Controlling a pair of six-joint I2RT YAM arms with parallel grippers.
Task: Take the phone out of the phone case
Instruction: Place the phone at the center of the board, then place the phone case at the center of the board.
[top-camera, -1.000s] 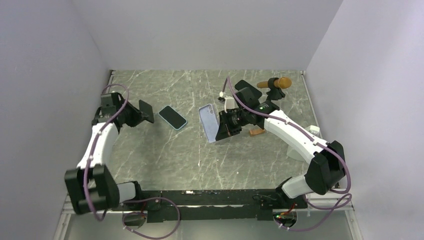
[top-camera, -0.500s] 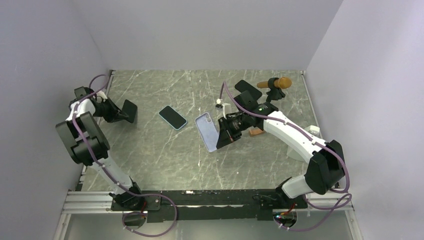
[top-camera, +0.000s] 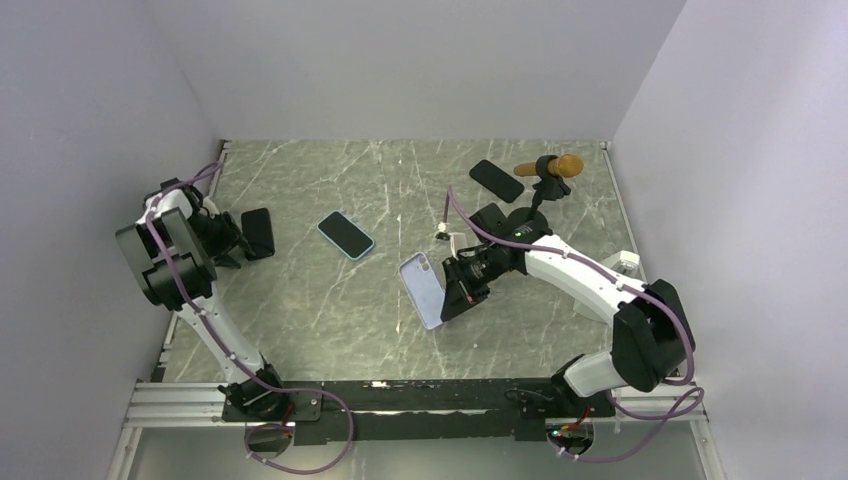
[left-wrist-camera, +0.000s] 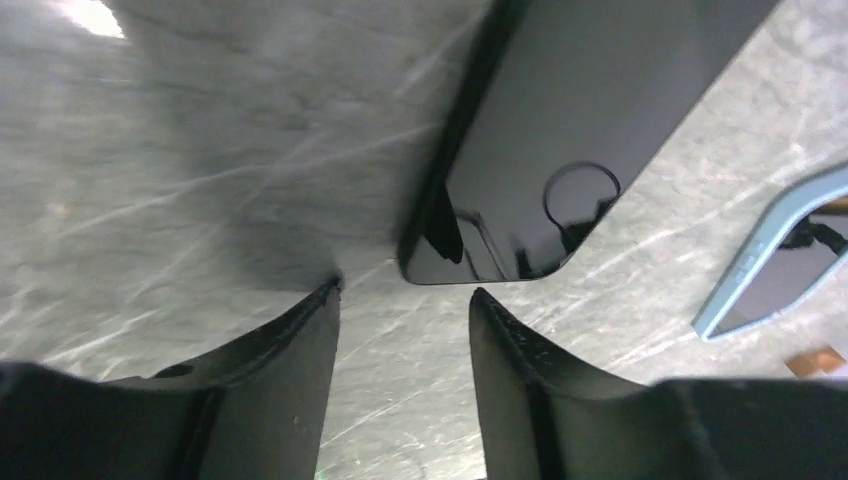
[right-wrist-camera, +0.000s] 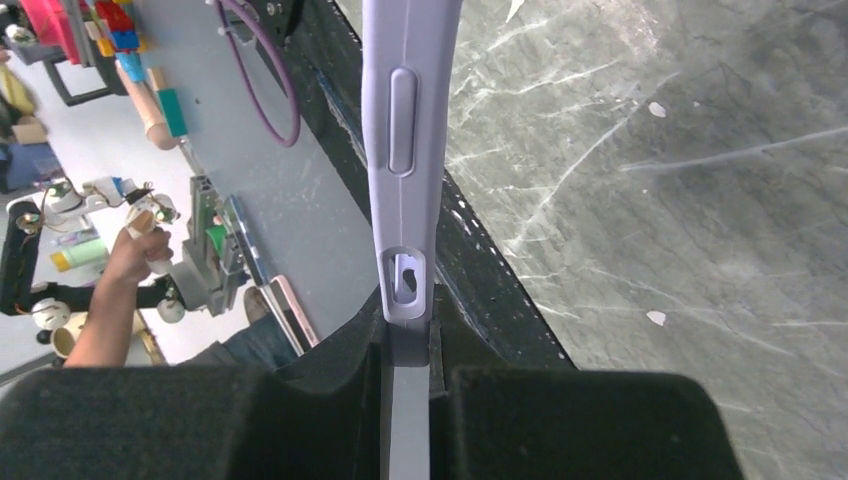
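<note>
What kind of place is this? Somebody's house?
Probably a robot lab: a left arm and a right arm bolted at a marble-look table, plain walls boxing it in, a person beside colourful clutter beyond.

Pale lavender walls enclose the grey marble-veined desk at nine, twelve and three o'clock; an aluminium rail edges it at six.

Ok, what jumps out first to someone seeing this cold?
The lavender phone case, pinched edge-on in the right gripper and tilted at mid-table. On the left, the left gripper stands open just left of a black phone lying flat. A blue-edged phone lies between that phone and the case.
</note>
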